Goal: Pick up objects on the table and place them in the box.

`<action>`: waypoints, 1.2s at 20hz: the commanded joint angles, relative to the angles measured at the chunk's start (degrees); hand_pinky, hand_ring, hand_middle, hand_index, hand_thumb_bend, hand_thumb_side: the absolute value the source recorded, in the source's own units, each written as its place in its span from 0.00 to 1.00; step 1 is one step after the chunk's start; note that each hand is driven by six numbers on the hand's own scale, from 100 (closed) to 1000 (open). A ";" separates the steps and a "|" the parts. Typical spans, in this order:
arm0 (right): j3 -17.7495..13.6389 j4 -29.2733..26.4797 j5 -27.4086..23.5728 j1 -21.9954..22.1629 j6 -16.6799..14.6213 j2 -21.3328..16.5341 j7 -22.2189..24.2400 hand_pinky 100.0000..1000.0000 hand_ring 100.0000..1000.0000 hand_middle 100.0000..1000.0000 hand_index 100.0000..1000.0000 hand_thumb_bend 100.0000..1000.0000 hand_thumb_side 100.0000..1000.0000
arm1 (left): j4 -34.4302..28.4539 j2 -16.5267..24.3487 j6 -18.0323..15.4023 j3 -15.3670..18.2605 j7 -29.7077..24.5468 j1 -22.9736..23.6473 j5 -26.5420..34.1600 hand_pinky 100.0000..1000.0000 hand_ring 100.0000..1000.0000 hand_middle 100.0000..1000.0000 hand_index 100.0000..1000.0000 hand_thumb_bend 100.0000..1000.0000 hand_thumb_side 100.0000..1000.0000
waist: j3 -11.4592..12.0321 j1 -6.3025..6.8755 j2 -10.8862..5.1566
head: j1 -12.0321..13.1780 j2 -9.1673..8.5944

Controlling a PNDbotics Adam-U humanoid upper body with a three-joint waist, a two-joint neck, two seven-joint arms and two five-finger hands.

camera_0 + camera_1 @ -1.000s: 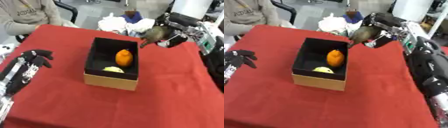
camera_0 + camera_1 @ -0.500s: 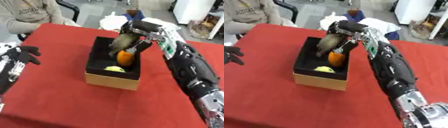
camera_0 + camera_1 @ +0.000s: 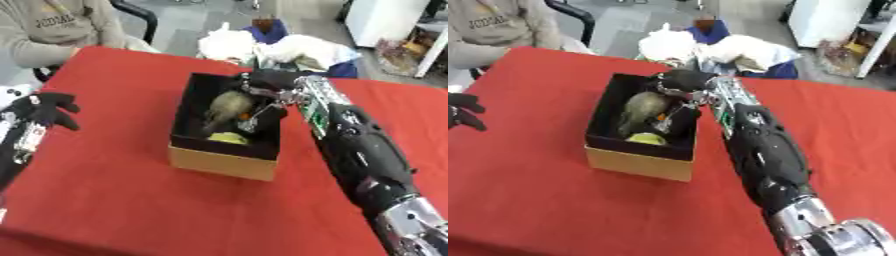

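A black-lined cardboard box (image 3: 220,162) stands in the middle of the red table (image 3: 114,200). My right hand (image 3: 266,85) reaches in over its far right rim, fingers curled round a greenish-brown oval object (image 3: 226,106) held low inside the box. Under it lies a small yellow thing (image 3: 227,138), and a sliver of an orange thing (image 3: 248,116) shows beside the fingers. My left hand (image 3: 47,108) rests at the left edge of the table, fingers spread and holding nothing.
White bags and cloth (image 3: 289,47) are heaped beyond the table's far edge. A person in a grey top (image 3: 52,30) sits at the far left corner. Red cloth lies bare in front of the box and to its right.
My right hand carried the greenish-brown object from beyond the box's right side to over the box, then down inside, covering the orange thing. The view shifted as well.
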 commanded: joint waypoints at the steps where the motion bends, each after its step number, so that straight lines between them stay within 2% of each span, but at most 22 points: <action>1: -0.31 -0.24 0.68 -2.47 -3.89 -2.56 3.27 0.84 0.89 0.91 0.93 0.33 1.00 | -0.87 0.86 -0.06 0.17 -0.48 -0.34 -0.17 0.56 0.48 0.56 0.75 0.09 0.84 | -0.17 0.30 -0.88 | 0.21 -0.44; 4: 0.57 -0.02 1.52 -3.72 -3.89 -4.28 3.87 0.85 0.93 0.94 0.95 0.45 1.00 | -0.77 1.00 -0.12 0.12 -0.87 -0.17 -0.45 0.56 0.48 0.56 0.75 0.09 0.84 | -0.41 0.06 -1.00 | 0.41 -0.51; 6: 1.25 0.02 2.00 -4.18 -3.89 -5.16 3.77 0.85 0.93 0.95 0.95 0.48 1.00 | -0.70 1.02 -0.12 0.18 -0.96 -0.08 -0.58 0.57 0.48 0.56 0.75 0.09 0.84 | -0.52 -0.05 -1.05 | 0.60 -0.58; 8: 1.69 -0.14 1.39 -4.49 -3.89 -6.08 2.87 0.85 0.92 0.93 0.95 0.44 0.99 | -0.66 1.07 -0.15 0.27 -0.94 0.04 -0.67 0.57 0.48 0.56 0.75 0.09 0.84 | -0.69 -0.09 -1.09 | 0.82 -0.60; 11: 2.51 -1.80 -3.54 -4.43 -3.89 -8.32 -0.20 0.82 0.88 0.90 0.93 0.34 0.81 | -0.62 1.18 -0.26 0.50 -0.88 0.31 -0.90 0.57 0.48 0.56 0.74 0.09 0.85 | -1.10 -0.15 -1.14 | 1.41 -0.60; 12: 2.85 -2.76 -6.37 -4.18 -3.89 -9.48 -1.56 0.81 0.86 0.89 0.91 0.30 0.66 | -0.60 1.24 -0.30 0.65 -0.82 0.49 -1.03 0.57 0.48 0.56 0.74 0.09 0.84 | -1.38 -0.20 -1.15 | 1.72 -0.56; 13: 3.21 -3.87 -9.63 -3.78 -3.89 -10.78 -2.97 0.81 0.85 0.87 0.91 0.25 0.58 | -0.56 1.29 -0.31 0.83 -0.69 0.67 -1.15 0.57 0.48 0.56 0.75 0.09 0.84 | -1.70 -0.26 -1.17 | 2.02 -0.52; 14: 3.47 -4.99 -13.20 -3.18 -3.89 -12.20 -4.22 0.81 0.83 0.87 0.90 0.19 0.50 | -0.51 1.30 -0.27 1.04 -0.48 0.83 -1.24 0.57 0.48 0.56 0.75 0.09 0.84 | -2.04 -0.33 -1.18 | 2.31 -0.47; 15: 3.65 -6.23 -17.24 -2.31 -3.89 -13.82 -5.25 0.81 0.83 0.86 0.90 0.18 0.48 | -0.45 1.30 -0.18 1.24 -0.25 0.93 -1.31 0.57 0.48 0.56 0.75 0.09 0.84 | -2.34 -0.41 -1.20 | 2.55 -0.43; 16: 3.58 -7.60 -21.60 -1.10 -3.89 -15.56 -6.10 0.81 0.82 0.85 0.90 0.10 0.38 | -0.38 1.27 -0.10 1.41 -0.05 0.99 -1.36 0.57 0.48 0.57 0.75 0.09 0.84 | -2.67 -0.42 -1.22 | 2.89 -0.48; 17: 3.54 -9.05 -26.24 0.31 -3.89 -17.34 -6.57 0.81 0.81 0.84 0.89 0.08 0.33 | -0.33 1.27 -0.05 1.53 0.11 1.04 -1.41 0.57 0.48 0.57 0.74 0.09 0.84 | -2.95 -0.42 -1.22 | 3.22 -0.54; 19: 2.96 -12.09 -35.44 3.77 -3.89 -20.81 -6.57 0.81 0.79 0.83 0.88 0.03 0.25 | -0.26 1.32 -0.05 1.76 0.37 1.14 -1.52 0.57 0.49 0.57 0.74 0.09 0.84 | -3.48 -0.38 -1.15 | 3.76 -0.55; 20: 2.32 -13.42 -39.92 5.90 -3.89 -22.39 -6.39 0.81 0.78 0.82 0.88 0.00 0.26 | -0.21 1.32 -0.06 1.91 0.53 1.18 -1.57 0.57 0.49 0.57 0.74 0.09 0.84 | -3.73 -0.34 -1.10 | 3.96 -0.49; 23: -0.26 -17.65 -53.30 13.41 -3.41 -26.82 -5.11 0.80 0.74 0.78 0.86 0.00 0.25 | 0.04 1.26 -0.10 2.33 1.03 1.36 -1.65 0.57 0.49 0.57 0.74 0.09 0.84 | -4.29 -0.03 -0.95 | 4.68 -0.49; 24: -1.29 -19.23 -57.28 16.03 -2.38 -27.89 -4.55 0.79 0.72 0.76 0.85 0.00 0.28 | 0.13 1.22 -0.12 2.47 1.22 1.44 -1.66 0.57 0.49 0.57 0.74 0.09 0.84 | -4.48 0.13 -0.89 | 4.94 -0.43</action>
